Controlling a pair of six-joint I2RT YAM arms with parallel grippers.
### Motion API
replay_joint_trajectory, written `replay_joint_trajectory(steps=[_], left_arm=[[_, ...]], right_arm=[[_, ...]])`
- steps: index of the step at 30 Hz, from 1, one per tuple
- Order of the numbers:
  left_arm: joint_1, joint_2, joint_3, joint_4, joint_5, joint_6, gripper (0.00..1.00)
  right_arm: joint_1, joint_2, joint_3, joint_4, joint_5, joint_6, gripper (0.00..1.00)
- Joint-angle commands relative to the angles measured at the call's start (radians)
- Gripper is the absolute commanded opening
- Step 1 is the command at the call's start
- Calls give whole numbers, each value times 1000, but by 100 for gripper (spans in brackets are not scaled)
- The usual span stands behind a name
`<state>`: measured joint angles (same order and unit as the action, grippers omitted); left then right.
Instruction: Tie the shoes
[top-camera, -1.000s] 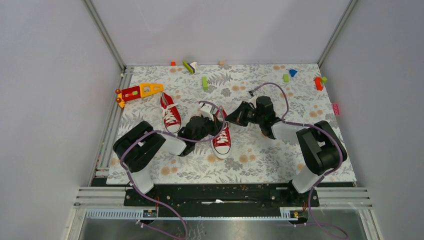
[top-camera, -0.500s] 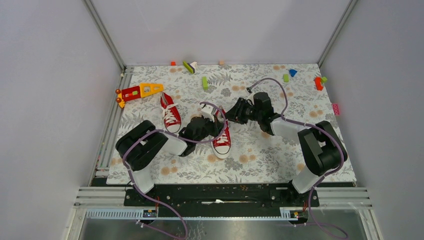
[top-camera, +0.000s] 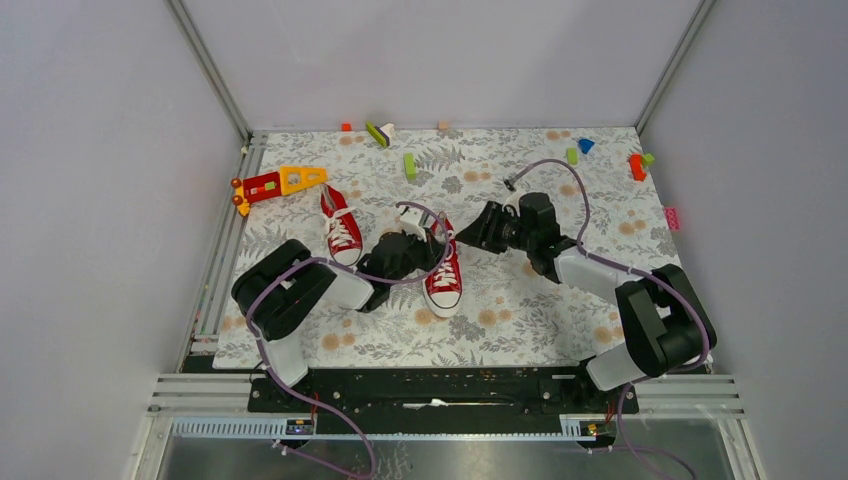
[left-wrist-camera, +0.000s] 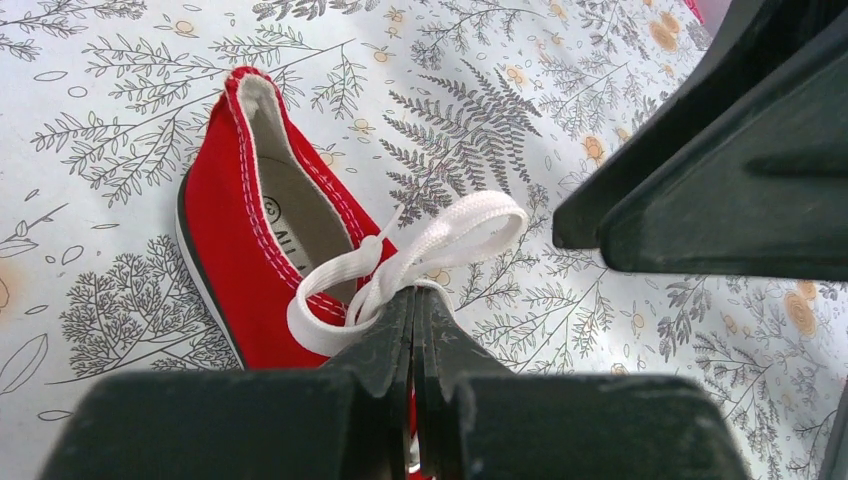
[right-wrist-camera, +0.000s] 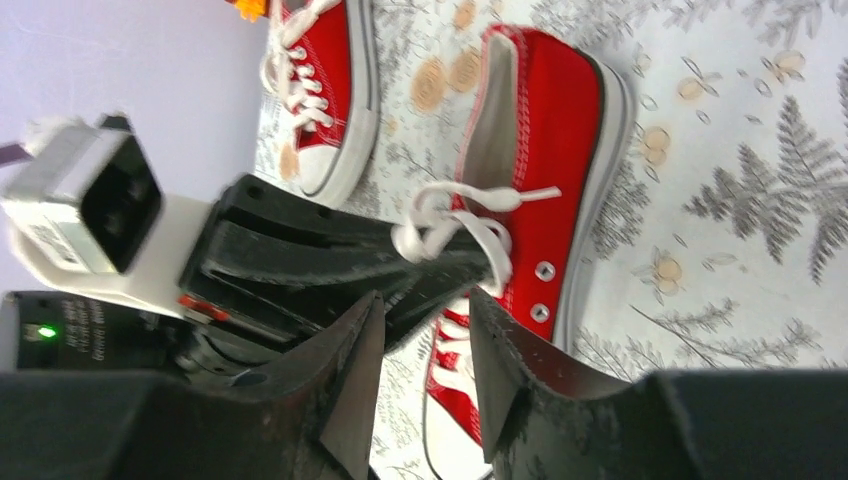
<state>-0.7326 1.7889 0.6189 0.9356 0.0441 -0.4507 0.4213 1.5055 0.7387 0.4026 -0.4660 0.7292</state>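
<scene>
Two red canvas sneakers with white laces lie on the floral mat. One sneaker (top-camera: 341, 226) lies at the left. The other sneaker (top-camera: 443, 272) lies mid-table, toe toward the arms. My left gripper (top-camera: 432, 243) is shut on this shoe's white lace (left-wrist-camera: 420, 250), pinching a loop beside the shoe's open collar (left-wrist-camera: 262, 195). My right gripper (top-camera: 466, 238) is open and empty, just right of the same shoe's heel; in the right wrist view its fingers (right-wrist-camera: 505, 355) frame the left gripper's fingers (right-wrist-camera: 330, 262) and the lace knot (right-wrist-camera: 455, 225).
A red-and-yellow toy piece (top-camera: 280, 182) lies at the left edge. Small coloured blocks (top-camera: 409, 165) are scattered along the mat's far edge and far right corner (top-camera: 637, 166). Grey walls close the mat on three sides.
My right gripper drew back a little to the right from the shoe's heel, and its elbow swung right. My left gripper stays shut on the lace.
</scene>
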Motion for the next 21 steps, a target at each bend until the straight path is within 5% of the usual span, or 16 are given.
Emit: replay_joint_trajectory(steps=[1,5,21], left_arm=[[17,4,-2,76,30,-34,0],[22,2,-3,71,36,-49,0],[52,28,-11,108,95,-131,0]], right_arm=[[-10,-31,-67,45,40,-45,38],[-10,16,-80,76,19,-55,28],[33,185,8,159,-42,-60,31]])
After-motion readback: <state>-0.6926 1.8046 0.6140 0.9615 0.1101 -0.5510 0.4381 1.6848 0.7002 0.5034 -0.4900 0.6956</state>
